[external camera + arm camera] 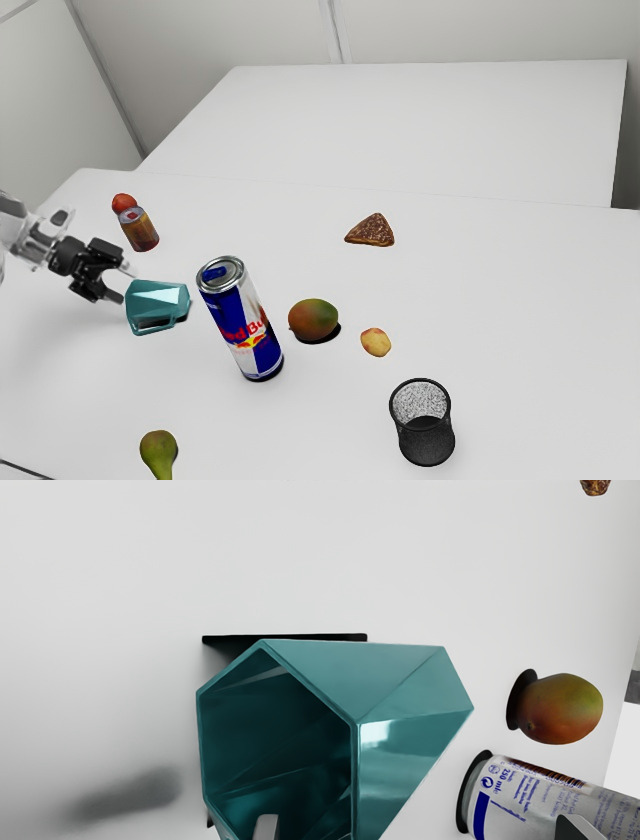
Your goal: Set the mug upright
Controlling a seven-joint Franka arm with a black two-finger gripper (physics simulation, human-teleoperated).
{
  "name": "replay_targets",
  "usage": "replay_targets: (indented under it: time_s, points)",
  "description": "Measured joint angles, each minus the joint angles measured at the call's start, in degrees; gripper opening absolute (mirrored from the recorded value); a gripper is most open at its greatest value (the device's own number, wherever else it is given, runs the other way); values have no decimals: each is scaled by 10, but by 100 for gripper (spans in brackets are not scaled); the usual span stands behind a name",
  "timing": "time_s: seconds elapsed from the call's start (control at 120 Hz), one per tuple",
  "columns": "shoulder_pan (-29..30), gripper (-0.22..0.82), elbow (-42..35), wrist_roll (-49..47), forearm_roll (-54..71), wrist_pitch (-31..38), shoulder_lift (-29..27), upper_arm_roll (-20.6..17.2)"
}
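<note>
The teal faceted mug (pixel 158 300) lies on its side toward the exterior view's left, beside the tall can. My gripper (pixel 128 286) is right at its left end there. In the wrist view the mug (pixel 405 680) turns its dark mouth toward my hand. The gripper (pixel 420 826) has its fingers wide apart: one tip appears over the mouth, the other out past the mug's outer wall, in front of the can. Whether either finger touches the mug cannot be told.
A Red Bull can (pixel 240 325) stands close to the mug, with a mango (pixel 314 318) behind it. Also on the table (pixel 500 290) are a small can (pixel 139 230), a tomato-like fruit (pixel 123 203), a pear (pixel 159 452), a potato-like piece (pixel 376 342), a brown wedge (pixel 371 231) and a mesh cup (pixel 425 440).
</note>
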Motion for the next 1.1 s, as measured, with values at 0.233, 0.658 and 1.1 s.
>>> replay_targets:
  time_s: [0.233, 0.658, 1.1]
  points:
    - [3, 55, -37, 21, -59, -14, 0, -6]
    - [4, -12, -35, 59, -77, -37, -9, -6]
    - [-29, -18, -17, 66, -15, -30, -89, -20]
